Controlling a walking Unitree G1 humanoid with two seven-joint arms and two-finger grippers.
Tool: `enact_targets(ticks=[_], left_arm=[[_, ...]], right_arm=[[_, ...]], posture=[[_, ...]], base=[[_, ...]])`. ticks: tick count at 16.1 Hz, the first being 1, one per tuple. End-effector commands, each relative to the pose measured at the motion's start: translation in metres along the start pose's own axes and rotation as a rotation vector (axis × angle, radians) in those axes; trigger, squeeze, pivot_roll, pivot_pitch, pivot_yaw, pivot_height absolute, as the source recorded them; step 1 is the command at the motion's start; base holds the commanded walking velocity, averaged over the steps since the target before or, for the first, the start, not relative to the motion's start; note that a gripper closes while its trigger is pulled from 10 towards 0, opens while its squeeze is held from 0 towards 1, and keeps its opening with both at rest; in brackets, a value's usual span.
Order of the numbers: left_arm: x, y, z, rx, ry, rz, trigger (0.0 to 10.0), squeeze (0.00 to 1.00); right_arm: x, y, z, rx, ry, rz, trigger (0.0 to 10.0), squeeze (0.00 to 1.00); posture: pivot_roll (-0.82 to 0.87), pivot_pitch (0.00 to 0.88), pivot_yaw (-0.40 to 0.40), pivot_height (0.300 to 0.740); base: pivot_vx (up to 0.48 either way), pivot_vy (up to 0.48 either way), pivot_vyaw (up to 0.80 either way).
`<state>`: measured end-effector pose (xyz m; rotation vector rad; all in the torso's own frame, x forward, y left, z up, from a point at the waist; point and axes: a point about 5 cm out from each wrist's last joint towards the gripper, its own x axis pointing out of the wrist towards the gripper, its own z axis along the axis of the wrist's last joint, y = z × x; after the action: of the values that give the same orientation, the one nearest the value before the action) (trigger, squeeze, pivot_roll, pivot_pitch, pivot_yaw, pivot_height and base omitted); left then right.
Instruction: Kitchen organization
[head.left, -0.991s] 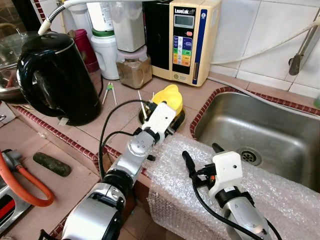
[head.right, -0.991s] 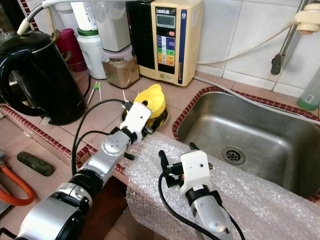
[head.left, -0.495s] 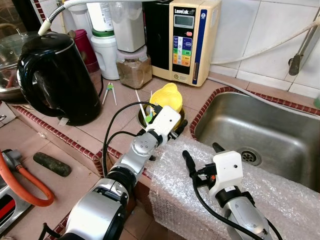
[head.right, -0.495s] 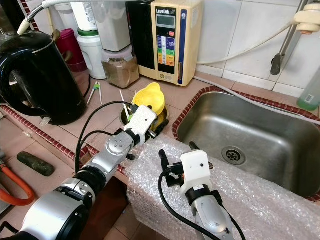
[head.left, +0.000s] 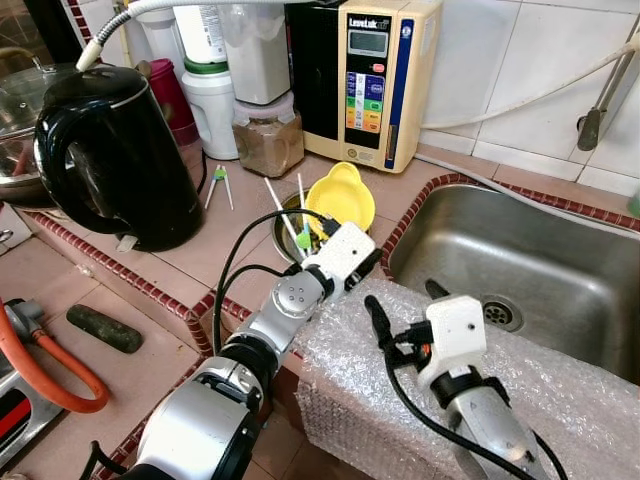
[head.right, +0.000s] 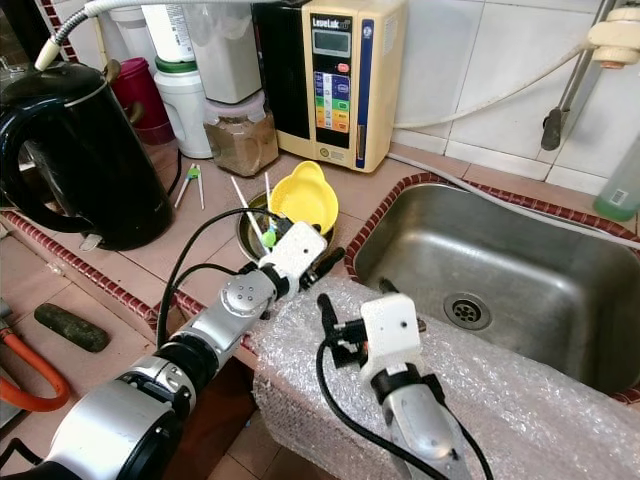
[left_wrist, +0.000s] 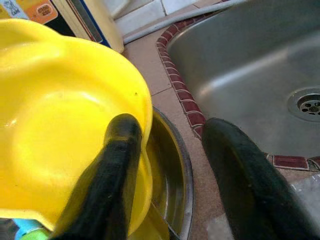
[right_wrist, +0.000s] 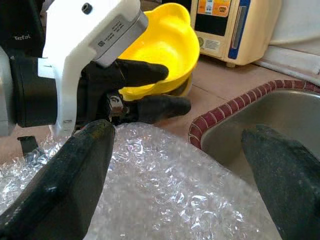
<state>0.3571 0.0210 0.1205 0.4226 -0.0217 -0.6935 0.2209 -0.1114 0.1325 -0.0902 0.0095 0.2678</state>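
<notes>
Left claw (head.left: 362, 262) is right by the yellow bowl w/ fingers apart. Bowl sits tilted in the steel bowl (head.right: 247, 232) on the tabletop (head.left: 240, 245), uncovered now, prob. not gripped. Right claw (head.left: 400, 322) hovers over bubble wrap (head.left: 560, 390), fingers apart, empty.

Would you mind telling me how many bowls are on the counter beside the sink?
2: a yellow bowl tilted inside a steel bowl, just left of the sink. More could be hidden underneath.
</notes>
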Motion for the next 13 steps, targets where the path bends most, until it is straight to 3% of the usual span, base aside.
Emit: enact_targets(ticks=[1, 7, 13], left_arm=[[0.0001, 0.0004, -0.0010, 0.025, 0.012, -0.020, 0.0, 0.00], [-0.0041, 0.0053, -0.0062, 0.040, 0.017, -0.007, 0.0, 0.00], [-0.0043, 0.0064, 0.0016, 0.047, -0.054, 0.013, 0.0, 0.00]], right_arm=[[0.0007, -0.0017, 0.0013, 0.002, 0.000, -0.012, 10.0, 0.00], [0.0046, -0.0024, 0.0034, -0.002, -0.009, 0.002, 10.0, 0.00], [0.0068, -0.0031, 0.0034, -0.006, -0.008, 0.008, 10.0, 0.00]], posture=[[-0.06, 0.000, 0.075, 0.740], [-0.04, 0.000, 0.063, 0.740], [-0.05, 0.000, 0.056, 0.740]], base=[[0.000, 0.000, 0.00], [0.000, 0.000, 0.00], [0.000, 0.000, 0.00]])
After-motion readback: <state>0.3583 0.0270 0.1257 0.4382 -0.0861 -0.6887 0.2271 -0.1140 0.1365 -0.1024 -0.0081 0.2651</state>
